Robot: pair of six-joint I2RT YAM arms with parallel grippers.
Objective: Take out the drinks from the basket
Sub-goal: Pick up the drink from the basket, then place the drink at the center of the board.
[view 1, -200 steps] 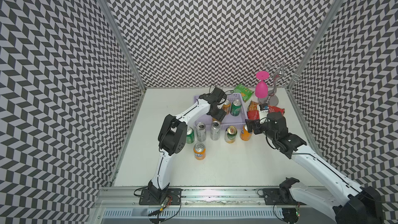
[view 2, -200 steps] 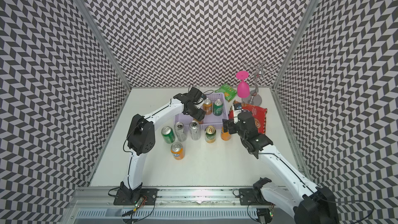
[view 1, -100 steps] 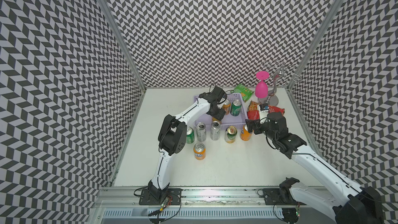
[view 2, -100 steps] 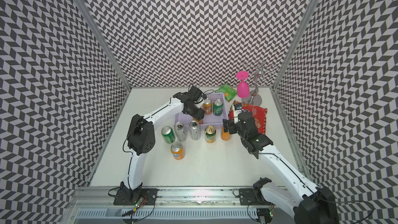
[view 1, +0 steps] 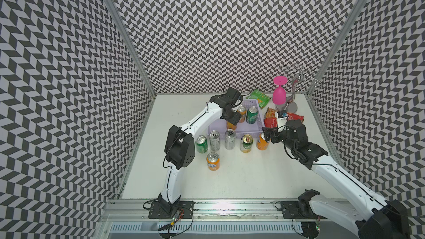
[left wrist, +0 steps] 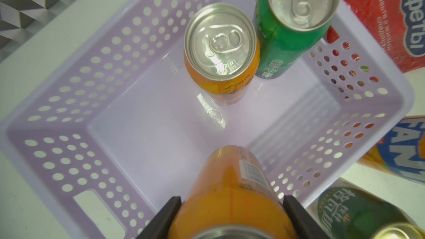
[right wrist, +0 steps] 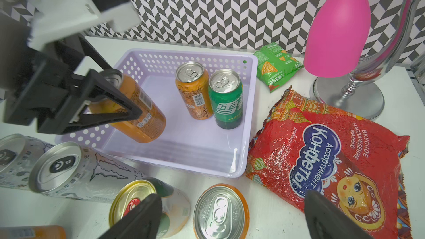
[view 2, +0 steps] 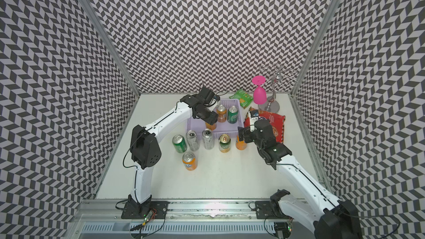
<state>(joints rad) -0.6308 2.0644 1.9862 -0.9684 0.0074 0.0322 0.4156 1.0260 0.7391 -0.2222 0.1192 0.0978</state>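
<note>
Two black fingers of the left gripper clamp a tilted orange can by its upper half, inside the lavender basket. Whether the can's base touches the basket floor cannot be told. The basket also holds an upright orange can and a green can, touching side by side. The right gripper is spread wide and holds nothing. It sits above a third orange can on the table, just beside the basket. In both top views, the left gripper hides the clamped can's top.
</note>
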